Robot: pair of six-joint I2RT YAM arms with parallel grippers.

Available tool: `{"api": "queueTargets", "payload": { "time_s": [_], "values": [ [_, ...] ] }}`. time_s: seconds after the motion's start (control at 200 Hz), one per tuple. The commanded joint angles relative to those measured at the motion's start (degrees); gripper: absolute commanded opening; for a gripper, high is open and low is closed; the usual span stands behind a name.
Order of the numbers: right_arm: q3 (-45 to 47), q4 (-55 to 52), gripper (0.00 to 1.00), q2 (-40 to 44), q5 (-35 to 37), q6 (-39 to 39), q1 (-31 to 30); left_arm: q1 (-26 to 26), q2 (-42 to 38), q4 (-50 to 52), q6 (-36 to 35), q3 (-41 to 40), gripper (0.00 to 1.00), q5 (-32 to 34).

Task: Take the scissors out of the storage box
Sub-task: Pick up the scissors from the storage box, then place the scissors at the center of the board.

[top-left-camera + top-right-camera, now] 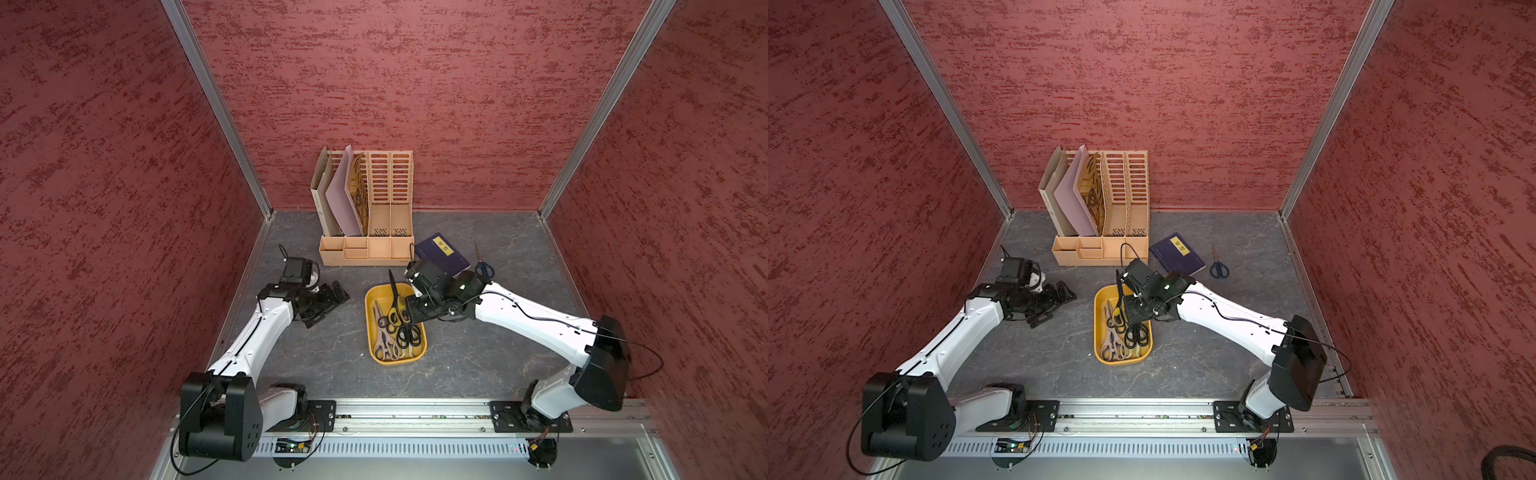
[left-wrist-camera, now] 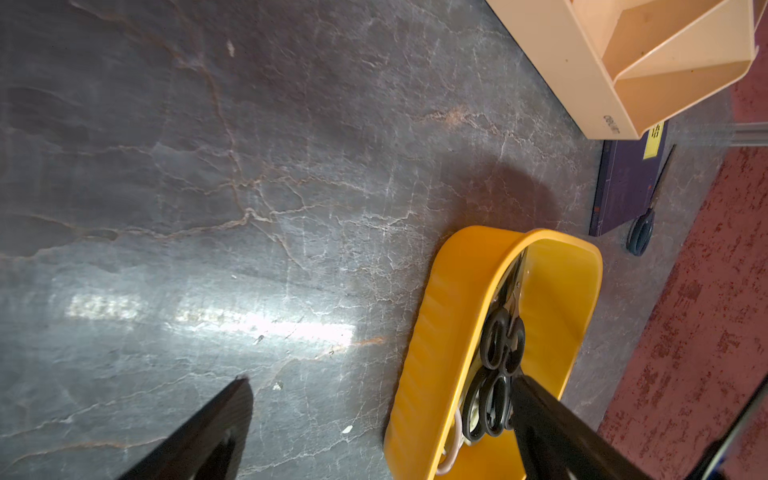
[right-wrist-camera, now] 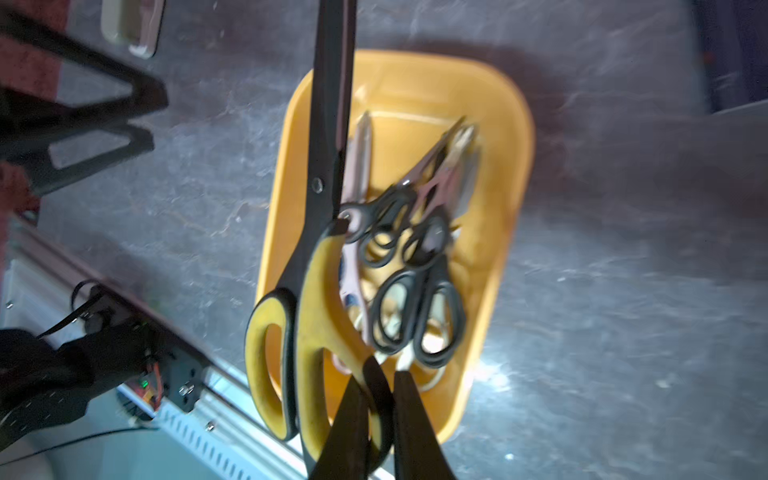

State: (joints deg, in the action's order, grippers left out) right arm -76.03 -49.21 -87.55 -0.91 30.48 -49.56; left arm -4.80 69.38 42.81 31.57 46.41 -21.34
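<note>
The mustard-yellow storage box (image 1: 370, 328) (image 1: 1099, 332) sits mid-table and holds several scissors (image 1: 401, 336) (image 3: 415, 266) with black or cream handles. My right gripper (image 3: 377, 379) (image 1: 406, 318) is shut on one handle loop of a large yellow-black pair (image 3: 316, 307). That pair hangs above the box's left side, its dark blades (image 1: 393, 289) (image 1: 1120, 293) pointing toward the back wall. My left gripper (image 1: 331, 306) (image 2: 380, 380) stands open to the left of the box with nothing between its fingers. A blue-handled pair (image 1: 484, 267) (image 1: 1219, 268) lies on the table at the back right.
A tan slotted file organiser (image 1: 368, 208) with folders stands against the back wall. A dark blue notebook (image 1: 440, 251) lies between it and the blue-handled pair. Red walls close in three sides, and the aluminium rail (image 1: 415, 415) runs along the front.
</note>
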Motion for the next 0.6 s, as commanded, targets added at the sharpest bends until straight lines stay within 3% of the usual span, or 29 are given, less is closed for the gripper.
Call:
{"api": "queueTargets", "payload": {
  "time_s": [0.0, 0.275, 0.596],
  "values": [
    [1.46, -1.23, 0.0, 3.46, 2.77, -8.58, 8.87, -2.43, 1.11, -2.61, 1.7, 1.57, 1.0, -0.77],
    [0.75, 1.83, 0.0, -1.48, -5.33, -23.45, 29.43, -8.63, 4.15, -4.73, 4.92, 2.88, 1.0, 2.46],
    [-2.39, 7.29, 0.0, -10.2, -15.82, -32.86, 51.13, -10.34, 4.27, -5.55, 7.71, 1.95, 1.0, 5.24]
  ]
}}
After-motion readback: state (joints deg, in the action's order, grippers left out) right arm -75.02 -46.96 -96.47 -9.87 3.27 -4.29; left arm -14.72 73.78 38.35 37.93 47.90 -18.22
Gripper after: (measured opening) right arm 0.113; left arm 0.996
